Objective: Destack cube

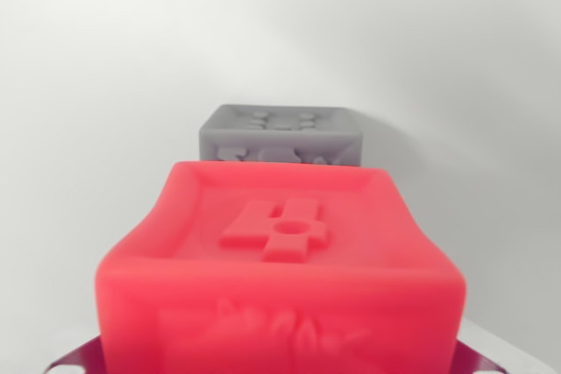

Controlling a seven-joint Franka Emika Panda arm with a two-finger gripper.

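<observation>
A red cube (280,260) fills the lower half of the wrist view, very close to the camera, with a raised emblem on its top face. My gripper (279,362) sits at the bottom edge. Only its two shiny fingertips (81,358) show, one pressed against each lower side of the red cube, so it is shut on it. Behind the red cube a grey cube (282,135) rests on the white surface, apart from the red one. The red cube hides the grey cube's lower part.
A plain white surface (105,85) surrounds both cubes and runs to the frame's edges. No other objects are in view.
</observation>
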